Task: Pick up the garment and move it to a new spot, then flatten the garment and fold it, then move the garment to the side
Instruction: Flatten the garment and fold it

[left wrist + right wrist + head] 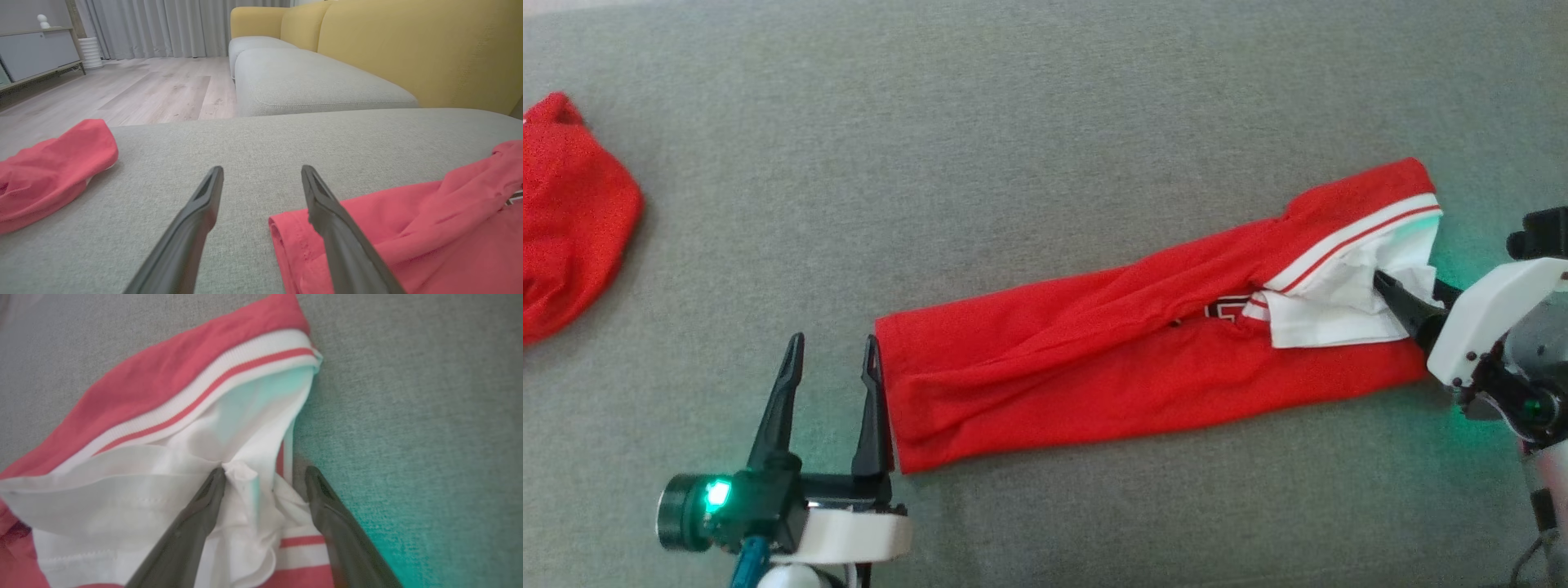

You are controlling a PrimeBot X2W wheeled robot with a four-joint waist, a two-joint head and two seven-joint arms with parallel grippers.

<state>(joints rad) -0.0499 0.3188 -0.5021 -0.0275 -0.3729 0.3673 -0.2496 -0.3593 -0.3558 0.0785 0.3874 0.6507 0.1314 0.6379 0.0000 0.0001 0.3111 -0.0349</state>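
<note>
Fold step, we think. The garment (1094,359) lies on the grey sofa seat (1045,98) as a long narrow red strip running left to right, so a lengthwise fold looks done and the end-to-end fold does not.

The left gripper (834,339) is at the strip's hem end (286,228). Its fingers are spread wide with nothing between them but bare cushion. The inner finger (874,408) is just beside the hem edge, maybe touching it.

The right gripper (265,470) is at the striped collar end (1347,245). Its fingers are also wide apart, straddling bunched white fabric (245,486). A pleat sits against one finger (204,502), but nothing is clamped. We can't tell whether the cloth is snagged on it, because the view is soft and washed green.

A second red garment (572,220) sits well apart at the far left and isn't in play.

Next move, by our read:
- The collar end is rumpled and the white lining is spilling out, so it wants smoothing first.
- Then pinch one end through all its layers and carry it over the other without dragging the strip askew.
- The left fingers need to shift onto the hem before closing, since right now they'd close on air.
- The move to the side comes after that.
</note>
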